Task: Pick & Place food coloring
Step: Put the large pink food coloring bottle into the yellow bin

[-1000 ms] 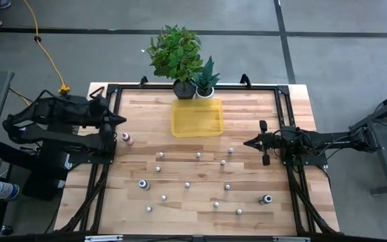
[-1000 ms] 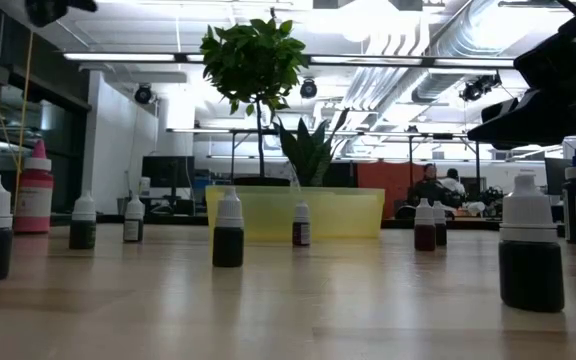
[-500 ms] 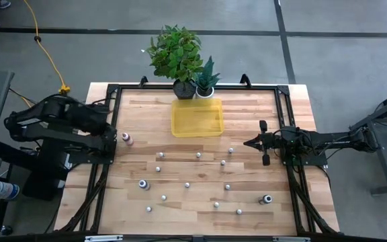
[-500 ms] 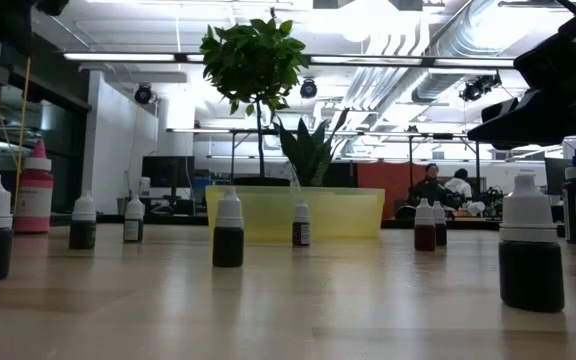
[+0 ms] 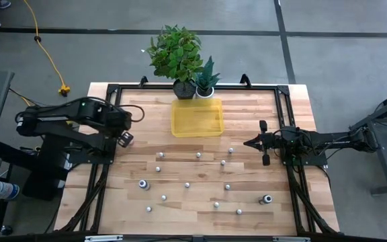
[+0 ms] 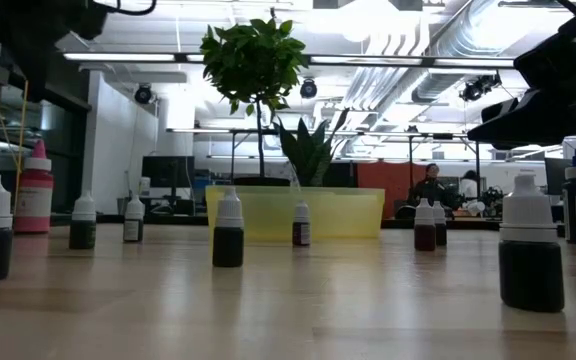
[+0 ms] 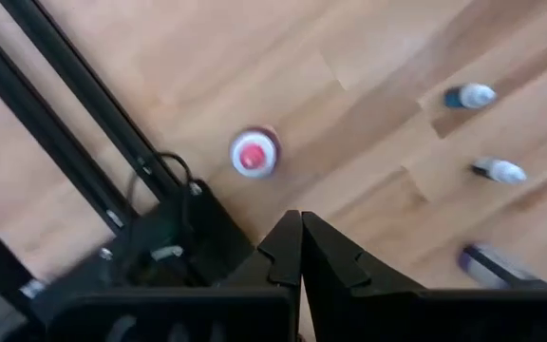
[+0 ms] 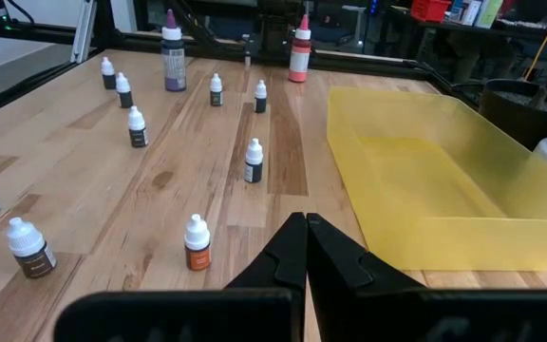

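The left gripper point(image 5: 119, 130) hangs over the left edge of the pale wooden table point(image 5: 247, 208), its two dark fingers point(image 7: 283, 249) pressed together with nothing between them. Just beside it, a little nearer the front of the table, stands a pink-bodied food colouring bottle with a red cap point(image 5: 127, 139) — in the left wrist view this bottle point(image 7: 254, 153) shows cap-up on the wood, apart from the closed fingertips and next to the black frame rail point(image 7: 84, 142). The rest of the food colouring, small bottles with whitish caps point(image 5: 198, 155), stand upright and scattered over the middle and front of the table, well apart from one another; two larger dark-bodied bottles sit among them, one towards the front left point(image 5: 143, 183) and one towards the front right point(image 5: 266, 199). None lies in the flat translucent yellow tray point(image 5: 180, 128), which rests at the back centre, just in front of a leafy green plant in a dark pot point(image 5: 175, 57) and a smaller spiky plant in a white pot point(image 5: 206, 84). The right gripper point(image 5: 245, 142) waits over the right side of the table, fingers point(image 8: 292, 249) likewise shut on nothing — the nearest small bottle point(image 5: 230, 150) stands near its tip, not touching.
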`<state>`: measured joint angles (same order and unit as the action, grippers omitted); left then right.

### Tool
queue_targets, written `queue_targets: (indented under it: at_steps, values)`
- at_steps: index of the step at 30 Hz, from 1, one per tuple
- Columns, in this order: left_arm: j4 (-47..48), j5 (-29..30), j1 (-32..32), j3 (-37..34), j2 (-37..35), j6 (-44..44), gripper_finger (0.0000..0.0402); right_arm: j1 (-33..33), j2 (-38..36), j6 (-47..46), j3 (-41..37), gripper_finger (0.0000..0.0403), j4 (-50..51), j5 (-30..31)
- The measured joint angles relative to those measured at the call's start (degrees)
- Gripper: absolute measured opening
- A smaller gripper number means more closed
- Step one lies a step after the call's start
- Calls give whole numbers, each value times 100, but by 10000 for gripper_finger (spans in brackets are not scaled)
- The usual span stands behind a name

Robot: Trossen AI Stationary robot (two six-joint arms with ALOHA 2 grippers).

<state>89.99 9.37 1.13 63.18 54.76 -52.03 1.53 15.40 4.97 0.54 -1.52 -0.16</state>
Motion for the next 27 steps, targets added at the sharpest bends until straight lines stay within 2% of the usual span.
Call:
queue_targets:
  at_steps: [3,6,11,18,22,27]
  values:
    - [3,24,2,0,144,160,23,1,2,1,0,0,0,0]
    - [0,20,2,0,276,227,57,-1,0,1,0,0,0,0]
    - [3,22,36,0,466,192,141,0,0,0,0,0,0,-1]
    - [-11,-311,788,-451,640,-307,246,-1,0,1,0,0,0,0]
    - [-429,-452,980,-906,629,-299,273,1,0,0,0,0,0,0]
    - [-1035,-449,1067,-1194,634,-327,277,1,0,1,0,0,0,0]
